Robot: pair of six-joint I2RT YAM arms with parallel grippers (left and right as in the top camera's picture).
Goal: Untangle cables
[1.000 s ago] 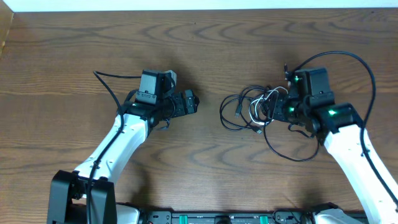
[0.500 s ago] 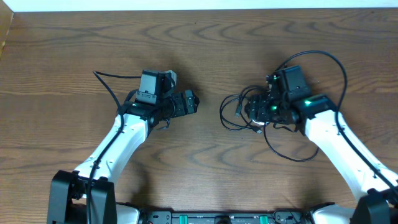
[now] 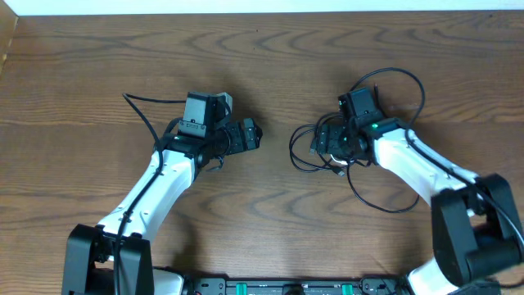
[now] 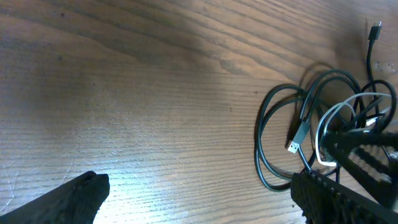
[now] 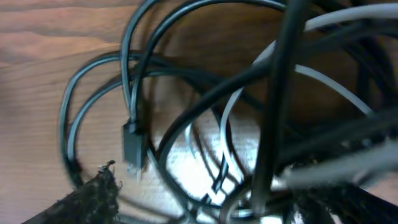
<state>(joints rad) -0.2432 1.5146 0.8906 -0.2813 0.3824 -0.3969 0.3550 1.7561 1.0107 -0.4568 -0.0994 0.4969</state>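
The tangled coil of thin black and white cables (image 3: 315, 147) lies right of centre on the brown wooden table (image 3: 262, 65). The right gripper (image 3: 330, 141) sits over it, jaws spread wide astride the strands and pinching none. The left gripper (image 3: 250, 133) hovers well apart to the left, fully spread and empty.

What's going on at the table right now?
The right tool sits over the cables, jaws open with loops running between them, nothing gripped. The black and white cords lie in one tangled heap. The left tool hangs open over bare table, apart from the pile.
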